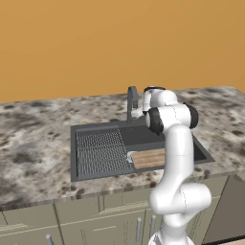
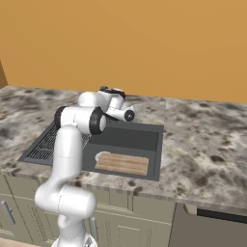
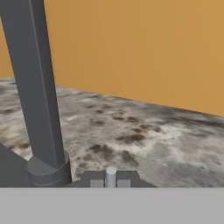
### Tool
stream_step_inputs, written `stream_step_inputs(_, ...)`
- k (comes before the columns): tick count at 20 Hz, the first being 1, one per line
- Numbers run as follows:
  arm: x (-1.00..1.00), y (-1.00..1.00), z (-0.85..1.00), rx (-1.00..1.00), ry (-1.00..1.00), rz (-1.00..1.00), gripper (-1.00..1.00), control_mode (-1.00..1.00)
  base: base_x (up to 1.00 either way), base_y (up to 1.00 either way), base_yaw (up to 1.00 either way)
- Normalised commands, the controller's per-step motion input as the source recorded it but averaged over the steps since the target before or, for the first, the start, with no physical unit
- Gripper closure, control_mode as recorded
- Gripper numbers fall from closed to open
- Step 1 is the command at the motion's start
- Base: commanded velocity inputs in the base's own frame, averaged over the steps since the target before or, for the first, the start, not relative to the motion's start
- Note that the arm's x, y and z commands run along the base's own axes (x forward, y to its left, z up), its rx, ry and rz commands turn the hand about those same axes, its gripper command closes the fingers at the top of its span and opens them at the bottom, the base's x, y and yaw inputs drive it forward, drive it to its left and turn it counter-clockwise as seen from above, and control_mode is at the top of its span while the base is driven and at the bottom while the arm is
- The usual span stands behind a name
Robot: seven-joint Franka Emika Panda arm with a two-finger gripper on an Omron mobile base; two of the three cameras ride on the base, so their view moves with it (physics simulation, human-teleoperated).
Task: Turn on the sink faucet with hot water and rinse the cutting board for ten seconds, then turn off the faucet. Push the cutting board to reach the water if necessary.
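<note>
1. We see the sink [image 1: 95,128], dark grey and rectangular, set into the counter [image 1: 33,143], with a ribbed drainboard section on the left in the left base view and a deep basin beside it.
2. We see the faucet [image 1: 131,103], slim and dark grey, standing upright behind the sink's rear rim.
3. We see the cutting board [image 2: 121,163], light-brown wood with lengthwise slat lines, lying flat in the basin near its front wall.

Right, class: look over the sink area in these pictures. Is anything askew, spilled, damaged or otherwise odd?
Nothing stands out. The cutting board lies flat in the sink basin, square to its front wall. The faucet stands upright behind it, no water is visible, and the stone counter shows no spill.
</note>
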Motion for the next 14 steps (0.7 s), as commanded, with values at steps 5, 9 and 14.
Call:
stream_step_inputs(5, 0.03, 0.00, 0.00, 0.00, 0.00, 0.00, 1.00, -1.00, 0.00, 0.00, 0.00)
stream_step_inputs(9, 0.10, 0.00, 0.00, 0.00, 0.00, 0.00, 1.00, -1.00, 0.00, 0.00, 0.00)
stream_step_inputs(14, 0.16, 0.00, 0.00, 0.00, 0.00, 0.00, 1.00, -1.00, 0.00, 0.00, 0.00)
